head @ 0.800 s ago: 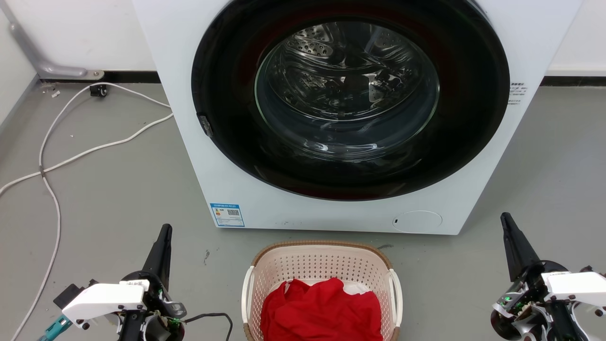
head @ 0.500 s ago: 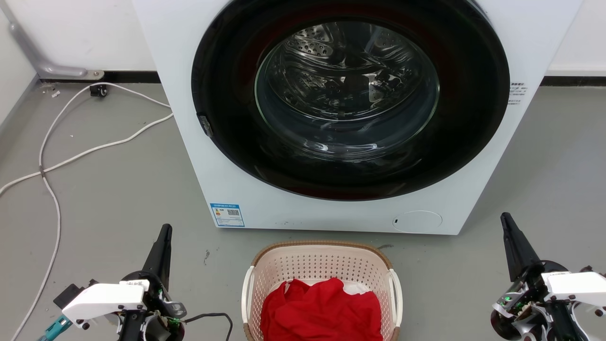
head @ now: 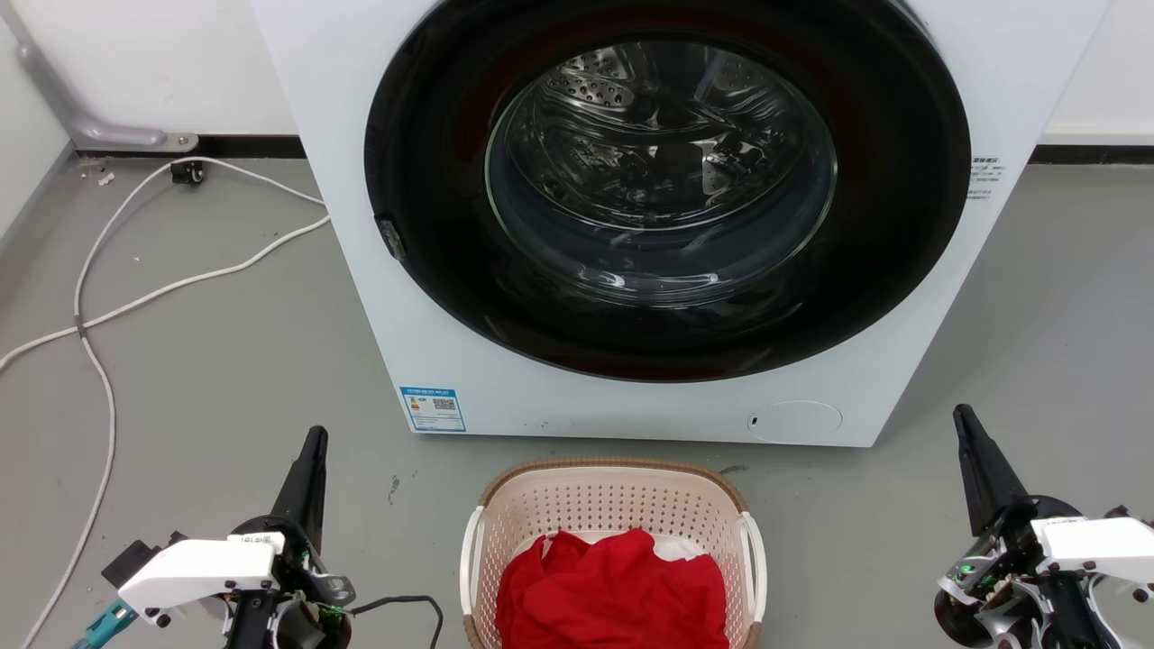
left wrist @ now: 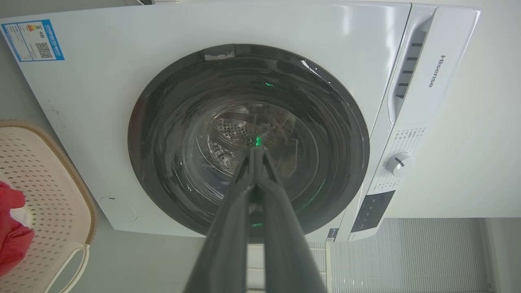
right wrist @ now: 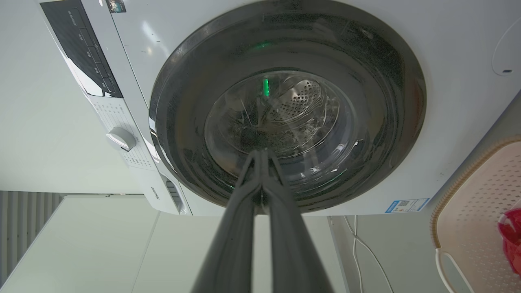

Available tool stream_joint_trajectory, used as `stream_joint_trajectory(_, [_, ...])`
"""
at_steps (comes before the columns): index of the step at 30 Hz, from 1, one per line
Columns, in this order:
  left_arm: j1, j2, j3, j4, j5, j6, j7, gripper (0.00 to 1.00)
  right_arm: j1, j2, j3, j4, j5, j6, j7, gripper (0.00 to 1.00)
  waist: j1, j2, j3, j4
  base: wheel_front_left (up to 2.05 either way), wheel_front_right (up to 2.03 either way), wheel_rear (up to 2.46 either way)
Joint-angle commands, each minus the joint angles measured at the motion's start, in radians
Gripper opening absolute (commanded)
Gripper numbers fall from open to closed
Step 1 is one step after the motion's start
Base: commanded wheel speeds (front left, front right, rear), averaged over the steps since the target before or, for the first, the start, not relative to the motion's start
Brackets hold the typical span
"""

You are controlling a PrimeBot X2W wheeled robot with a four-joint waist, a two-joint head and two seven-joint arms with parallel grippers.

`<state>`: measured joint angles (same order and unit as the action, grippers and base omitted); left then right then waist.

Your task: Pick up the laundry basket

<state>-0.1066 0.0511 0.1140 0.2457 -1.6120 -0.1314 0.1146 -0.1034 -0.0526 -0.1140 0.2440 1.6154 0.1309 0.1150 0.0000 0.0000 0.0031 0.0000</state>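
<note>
The laundry basket (head: 613, 505) sits on the grey floor (head: 225, 379), near the robot and just in front of the washing machine (head: 379, 315), midway between the two arms. Its near end is cut off by the bottom edge of the head view. It looks like light, thin plastic with perforated walls, stiff enough to keep its shape but likely to flex if squeezed from one side. The red garment (head: 613, 586) heaped inside is soft and should add little weight. The sensible holds are the white loops, the left handle (head: 469, 559) and the right handle (head: 755, 559), taken together so the load stays level. The left gripper (head: 315, 442) is held level above the floor to the left of the basket, well apart from it, long fingers pointing far toward the machine, jaws pressed together. The right gripper (head: 963, 419) mirrors it on the right, equally clear of the basket, jaws likewise pressed together. Both would have to spread before taking a handle.
</note>
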Motion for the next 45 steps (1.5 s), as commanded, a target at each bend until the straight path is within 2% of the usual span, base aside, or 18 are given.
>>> stream_joint_trajectory(1, [-0.005,-0.002,0.002,0.000,-0.002,-0.003,0.003,0.00,-0.010,0.003,-0.001,0.001,-0.005,0.000,0.002,0.00,0.0000,0.0000,0.000,0.000,0.00,0.00,0.00])
stream_joint_trajectory(14, [-0.005,-0.002,0.002,0.000,-0.002,-0.003,0.002,0.00,-0.010,0.003,-0.001,0.001,-0.005,0.000,0.002,0.00,0.0000,0.0000,0.000,0.000,0.00,0.00,0.00])
stream_joint_trajectory(15, [0.000,0.000,0.000,0.000,0.000,0.000,0.000,1.00,0.000,0.000,0.000,0.000,0.000,0.000,0.000,1.00,0.0000,0.0000,0.000,0.000,0.00,0.00,0.00])
stream_joint_trajectory(25, [0.027,-0.002,-0.003,-0.007,0.040,0.001,-0.039,1.00,0.026,0.002,0.011,0.009,-0.044,0.000,-0.038,1.00,0.0000,0.0000,0.001,0.000,0.00,0.00,0.00])
stream_joint_trajectory(33, [0.028,-0.001,0.005,-0.055,0.202,0.017,-0.077,1.00,0.032,0.002,0.022,-0.046,-0.227,0.000,-0.077,1.00,0.0000,0.0000,0.005,0.000,0.00,0.00,0.00])
stream_joint_trajectory(45, [0.045,-0.001,-0.060,-0.127,0.510,0.092,-0.128,1.00,0.048,0.002,0.065,-0.116,-0.532,0.000,-0.128,1.00,0.0000,0.0000,0.012,-0.001,0.00,0.00,0.00])
